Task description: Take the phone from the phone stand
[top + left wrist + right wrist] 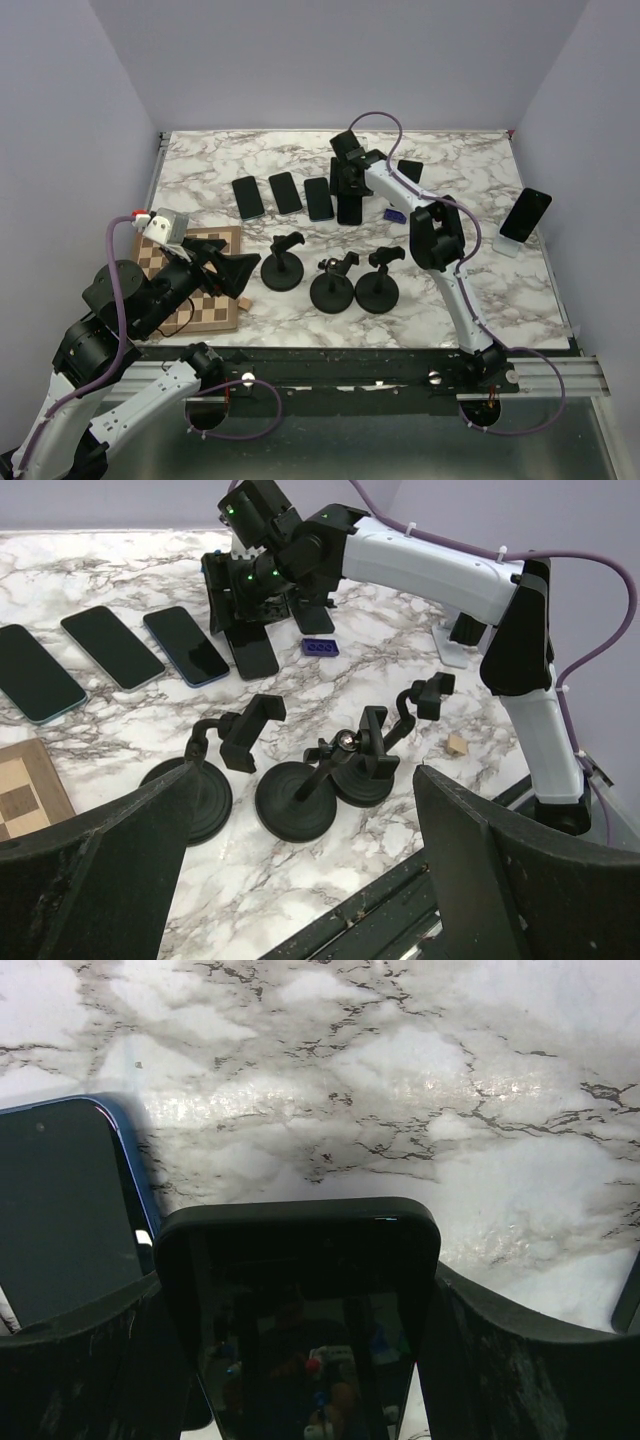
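Far left: left gripper point(228, 266) hangs over the chessboard point(212, 312) at the near left corner of the table point(470, 290). Its fingers point(90, 880) stand wide apart with nothing between them. A small wooden block point(243, 303) sits just off the board's near right corner.

Behind the board: flat phones point(285, 192), three in a row, screens up, side by side but not touching.

Centre: right arm reaches across to the right end of that row. Right gripper point(349, 192) is clamped on the held phone point(300, 1290), one finger on each long edge. In the wrist view the phone's far end projects past the fingers over the marble. The blue-edged flat phone lies just to its left. The held phone is low at the table; contact with the marble cannot be told.

Nearer than the row: black stands point(333, 288), three round-based ones with clamp heads up, grouped close. The two on the right are nearly touching at the bases. The held phone is behind them, apart from all three.

Right of the held phone: a small blue brick point(394, 214) on the marble. A further dark phone point(410, 170) lies behind the right arm, partly hidden.

Far right edge: propped phone point(527, 213) leans tilted in a white stand point(510, 244), well apart from both grippers.
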Robot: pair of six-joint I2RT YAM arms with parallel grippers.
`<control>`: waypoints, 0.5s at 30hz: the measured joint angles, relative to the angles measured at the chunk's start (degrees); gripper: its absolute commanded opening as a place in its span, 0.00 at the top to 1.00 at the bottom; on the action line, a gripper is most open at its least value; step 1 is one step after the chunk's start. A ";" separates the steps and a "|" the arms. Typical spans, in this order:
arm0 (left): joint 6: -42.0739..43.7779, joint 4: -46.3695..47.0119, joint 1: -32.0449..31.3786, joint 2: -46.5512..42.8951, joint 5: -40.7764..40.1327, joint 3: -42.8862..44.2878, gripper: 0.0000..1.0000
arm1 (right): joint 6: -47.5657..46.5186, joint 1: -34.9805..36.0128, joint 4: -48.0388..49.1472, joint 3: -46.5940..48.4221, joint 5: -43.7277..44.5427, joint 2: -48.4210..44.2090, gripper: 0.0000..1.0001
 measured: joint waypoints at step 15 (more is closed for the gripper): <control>-0.81 0.02 0.00 1.25 0.57 0.07 0.02 | 0.68 1.03 0.61 0.33 1.55 0.37 0.23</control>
